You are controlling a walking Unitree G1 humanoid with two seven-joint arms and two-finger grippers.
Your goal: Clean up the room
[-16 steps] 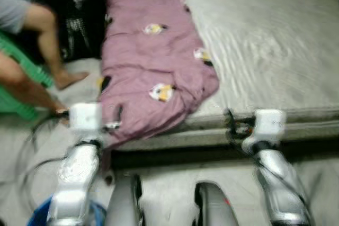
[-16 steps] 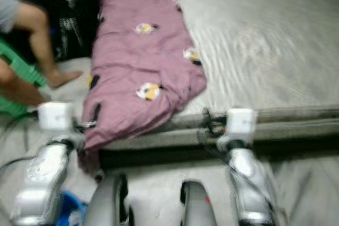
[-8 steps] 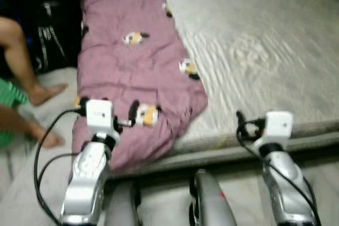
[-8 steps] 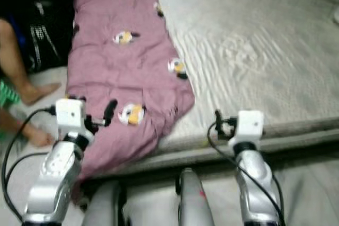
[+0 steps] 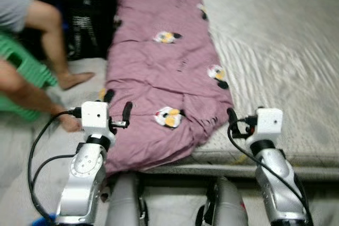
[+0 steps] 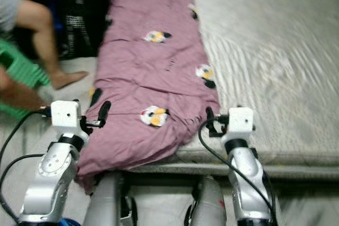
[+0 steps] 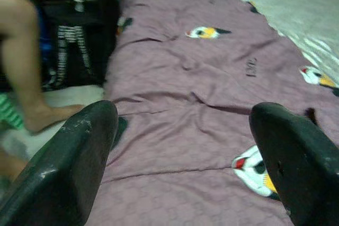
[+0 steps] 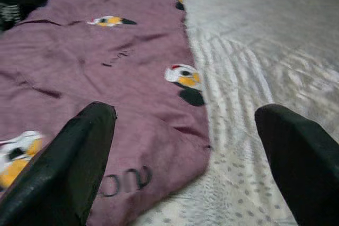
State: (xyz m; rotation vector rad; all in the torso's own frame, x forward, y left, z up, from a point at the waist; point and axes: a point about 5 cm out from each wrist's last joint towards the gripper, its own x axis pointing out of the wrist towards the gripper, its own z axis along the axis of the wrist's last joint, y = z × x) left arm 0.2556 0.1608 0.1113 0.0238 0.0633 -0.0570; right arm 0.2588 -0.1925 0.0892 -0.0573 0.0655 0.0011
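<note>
Bed [image 5: 286, 51] with a pale grey patterned mattress takes up most of the scene; its near edge runs across just ahead of the robot, and the right half of the mattress is bare open surface. Purple blanket [image 5: 164, 72] with cartoon bird prints lies lengthwise along the left side of the bed, its long right edge running up the mattress, its near corner bunched and drooping over the front edge toward the floor. Left of the bed a person's legs [image 5: 50, 51] stand on pale floor, one bare foot close to the blanket's left edge, beside a green plastic stool [image 5: 24, 72] and a dark bag [image 5: 87, 25]; that side is cramped. Left gripper [image 7: 180, 157] is held over the blanket's near left part, fingers spread wide apart, nothing between them. Right gripper [image 8: 185, 157] hovers above the blanket's right edge where it meets the mattress, fingers also spread wide and holding nothing. Black cables [image 5: 39, 152] loop from the left arm.
</note>
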